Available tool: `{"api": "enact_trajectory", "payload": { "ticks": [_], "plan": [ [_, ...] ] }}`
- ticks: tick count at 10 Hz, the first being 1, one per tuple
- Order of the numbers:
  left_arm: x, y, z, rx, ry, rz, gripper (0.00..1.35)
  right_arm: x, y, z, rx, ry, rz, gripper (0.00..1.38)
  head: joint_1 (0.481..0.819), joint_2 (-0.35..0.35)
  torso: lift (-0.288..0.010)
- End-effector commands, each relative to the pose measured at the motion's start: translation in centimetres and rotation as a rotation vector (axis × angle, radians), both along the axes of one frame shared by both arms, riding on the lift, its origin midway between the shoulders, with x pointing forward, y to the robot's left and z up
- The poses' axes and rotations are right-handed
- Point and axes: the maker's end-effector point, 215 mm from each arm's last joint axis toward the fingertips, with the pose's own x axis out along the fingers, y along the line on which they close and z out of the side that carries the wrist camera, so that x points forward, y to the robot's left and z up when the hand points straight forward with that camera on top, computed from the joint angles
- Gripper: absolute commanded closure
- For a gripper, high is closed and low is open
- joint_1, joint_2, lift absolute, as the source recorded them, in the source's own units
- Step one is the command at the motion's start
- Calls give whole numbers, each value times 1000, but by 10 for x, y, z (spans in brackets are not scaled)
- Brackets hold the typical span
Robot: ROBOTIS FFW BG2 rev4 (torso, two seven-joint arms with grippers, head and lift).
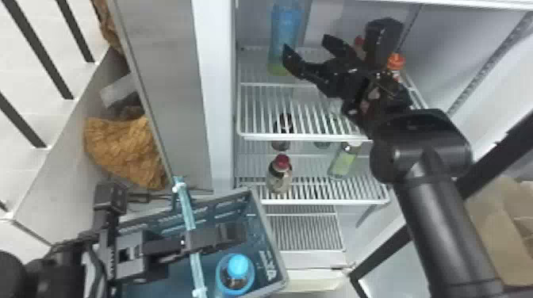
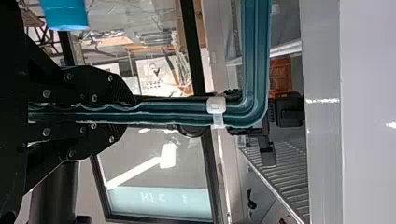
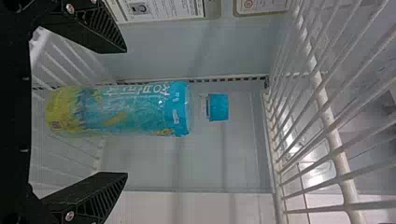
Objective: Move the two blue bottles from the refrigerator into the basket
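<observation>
One blue bottle [image 1: 284, 33] upright on the top shelf [image 1: 305, 137] of the refrigerator [image 1: 220, 79]. Blue cap on it, and a yellow-green bottom. Just beside it in the head view, the right claw [image 1: 305, 44], open wide. In the right wrist view, the same bottle between the two fingers [image 3: 100, 25], with a gap on each side and no touching.

The other blue bottle [image 1: 234, 281] down in the basket [image 1: 273, 241], near the refrigerator side, blue cap [image 1: 238, 264] up. Across the top of the basket, a light blue-green handle [image 1: 185, 206] with white clips. On that handle, the left claw [image 1: 236, 233], closed tight, one finger on each side in the left wrist view.

Behind the right claw, an orange cap [image 1: 395, 61]. Under the top shelf, a dark bottle [image 1: 283, 125]. On the lower shelf [image 1: 325, 202], a bottle with a red cap [image 1: 279, 178] and a green bottle [image 1: 343, 162], well apart. Past the refrigerator wall on the left, a fluffy gold-brown thing [image 1: 123, 148]. Far on the right, a brown box [image 1: 495, 230].
</observation>
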Motion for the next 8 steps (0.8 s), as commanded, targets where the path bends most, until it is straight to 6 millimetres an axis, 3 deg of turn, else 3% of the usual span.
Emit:
{"api": "enact_trajectory", "payload": {
  "ticks": [1,3,5,8],
  "plan": [
    [0,0,-1,0,2,-1,1202,11,7,-1,0,11,6,102,695,-92,-10],
    [3,-1,2,0,-8,-5,1202,29,20,-2,-5,30,26,101,695,-77,-10],
    [5,-2,3,-3,-10,-9,1202,42,18,7,-18,20,10,102,695,-67,-10],
    [6,-2,5,-6,-15,-8,1202,55,15,0,-41,56,-1,160,695,-71,-10]
  ]
}}
